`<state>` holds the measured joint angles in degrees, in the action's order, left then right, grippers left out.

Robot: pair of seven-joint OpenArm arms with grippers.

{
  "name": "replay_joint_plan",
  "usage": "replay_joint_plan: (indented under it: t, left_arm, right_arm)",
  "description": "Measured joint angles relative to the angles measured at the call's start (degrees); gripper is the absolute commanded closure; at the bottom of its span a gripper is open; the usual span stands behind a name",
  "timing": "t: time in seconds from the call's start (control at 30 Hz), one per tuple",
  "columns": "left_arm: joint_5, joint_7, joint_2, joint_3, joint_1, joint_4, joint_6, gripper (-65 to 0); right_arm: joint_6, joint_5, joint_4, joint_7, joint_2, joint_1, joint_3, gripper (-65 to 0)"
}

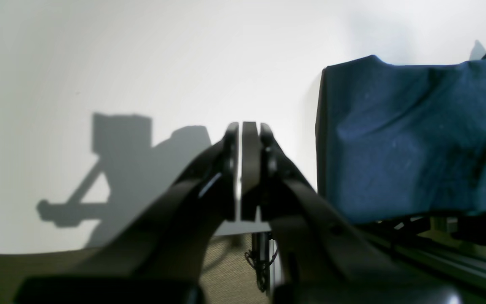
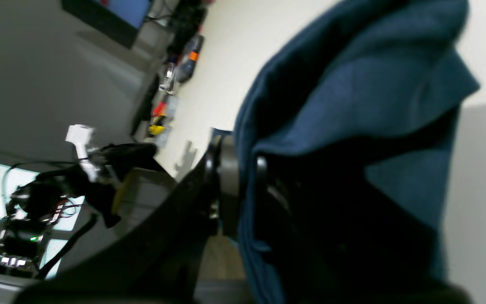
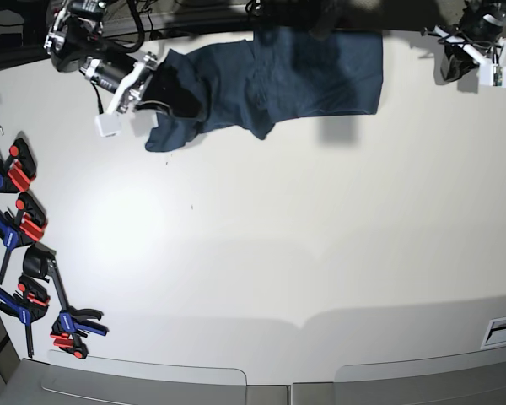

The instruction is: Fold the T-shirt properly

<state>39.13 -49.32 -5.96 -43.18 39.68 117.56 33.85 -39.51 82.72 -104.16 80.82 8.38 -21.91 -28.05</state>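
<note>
T-shirt (image 2: 352, 97) cloth pinched, by the look of it, in the right gripper (image 2: 243, 169): draped over the near finger and hiding the far one, so clamped on the fabric rather than loose, though the closing line itself stays hidden. Sits at the garment's bunched end, at the far corner of the table (image 3: 278, 253) on the base view's left.

Outward from that grip: runs sideways along the far edge of the table, long axis parallel to that edge, crumpled near the held end and flatter toward the other. Reaches roughly two-thirds of the way across.

Left gripper (image 1: 243, 131) pressed together on nothing, a thin slit of light between the pads. Hangs off the shirt's free end, apart from the cloth, with the navy edge lying to its right in the wrist view.

Judged from this: right arm already on the shirt, left arm nearer the free flat end. Next move likely turns on the right gripper bringing its held end sideways onto that end, folding the cloth along the far edge of the table.
</note>
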Motion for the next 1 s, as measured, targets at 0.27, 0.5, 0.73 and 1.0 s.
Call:
replay_joint_plan:
  t: [0.27,0.5,0.73,1.0]
  left_arm:
    - [0.0,0.0,0.0,0.0,0.0,0.0,0.0,0.0]
    - [0.0,0.0,0.0,0.0,0.0,0.0,0.0,0.0]
    - [0.0,0.0,0.0,0.0,0.0,0.0,0.0,0.0]
    - [0.0,0.0,0.0,0.0,0.0,0.0,0.0,0.0]
  right_arm:
    - [0.0,0.0,-3.6,0.1,-4.0,0.0,16.6,0.0]
    - [0.0,-20.0,-3.5,-10.2,-8.9,-0.2,31.5,0.0]
    - [0.3,-44.4,-3.6,-23.8,-13.7,0.0,41.0,0.0]
    - [5.3,-56.9,-3.5,-28.1,-16.6,1.6,49.2,0.0]
